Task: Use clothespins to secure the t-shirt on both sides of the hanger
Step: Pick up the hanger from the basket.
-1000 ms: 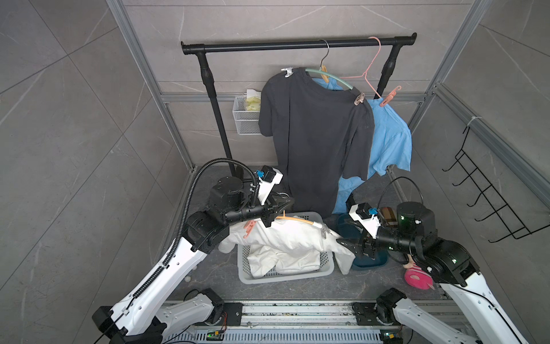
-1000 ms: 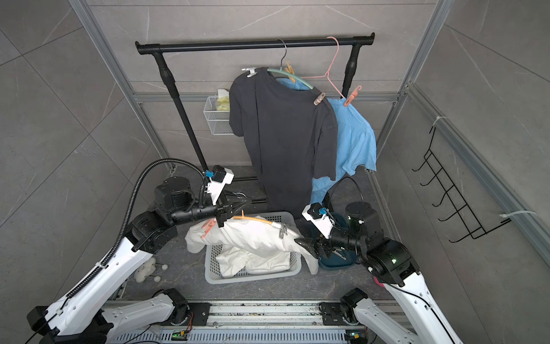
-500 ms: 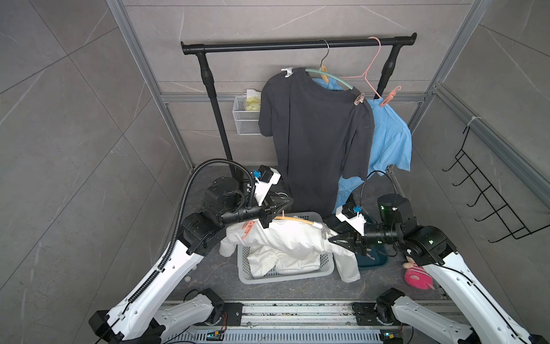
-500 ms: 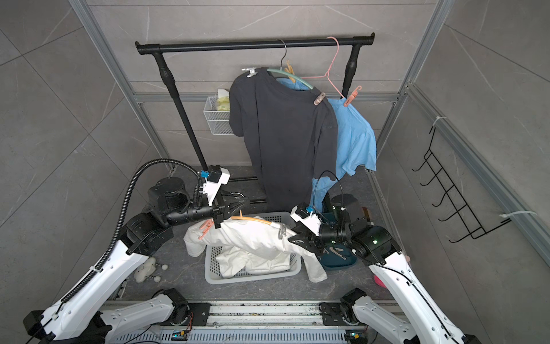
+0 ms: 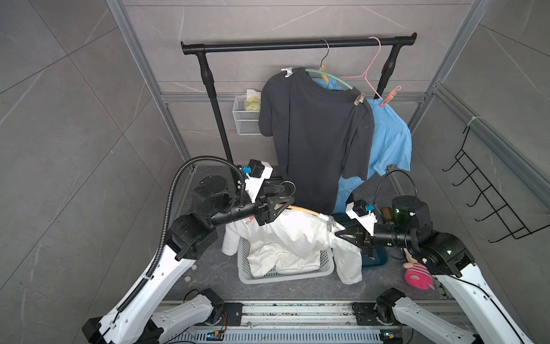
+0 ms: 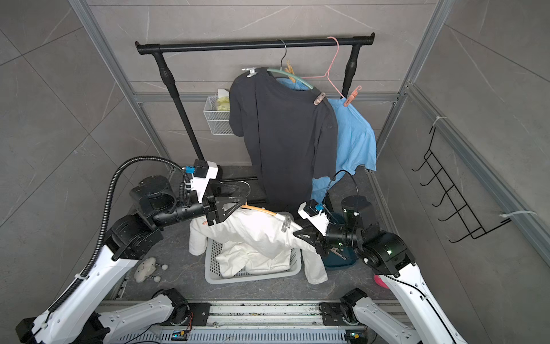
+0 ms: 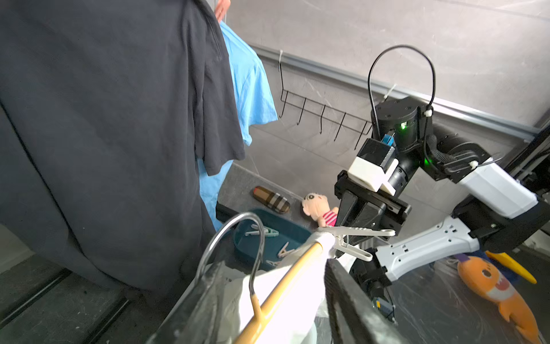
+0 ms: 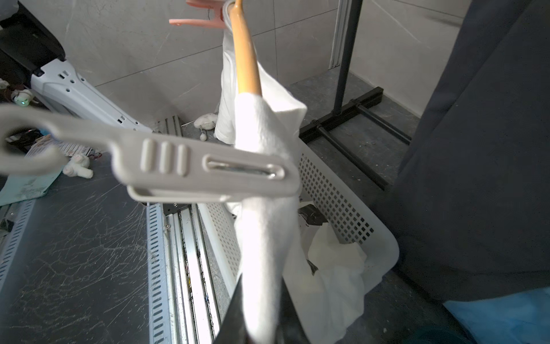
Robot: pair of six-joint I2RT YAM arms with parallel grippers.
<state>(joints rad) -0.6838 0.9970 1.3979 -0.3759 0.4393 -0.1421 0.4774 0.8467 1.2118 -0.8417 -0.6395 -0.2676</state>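
Two clothespins were clipped over the white t-shirt [image 5: 297, 235] on the tan hanger [image 5: 301, 209]. A pink clothespin [image 5: 250, 221] sat at its left end and a grey-white clothespin [image 5: 329, 224] at its right end. The garment draped down into the white basket [image 5: 285, 275] on the tabletop [image 5: 297, 293]. More loose clothespins [image 7: 263, 232] lay in the blue bin [image 7: 297, 235], just right of the basket.

Compared with a second before, the right claw [image 5: 339, 234] had stayed at the shirt's right shoulder. It had also narrowed from wide apart to nearly closed. The left claw [image 5: 287, 196] had done the reverse: it was clamped on the hanger a second earlier and had since let its jaws part. The hanger and shirt sat in much the same place.

In the left wrist view the left claw's fingers [image 7: 351, 297] stood well apart on either side of the hanger's bar, near the metal hook [image 7: 261, 238]. Whether either finger touched the bar could not be told. In the right wrist view the right claw's fingers [image 8: 232, 324] were pinched on a fold of the white t-shirt just beside the grey-white clothespin, with the cloth squeezed between them.

At the far side, a black t-shirt [image 5: 315, 134] and a blue t-shirt [image 5: 387, 140] hung from the rail [image 5: 297, 46].
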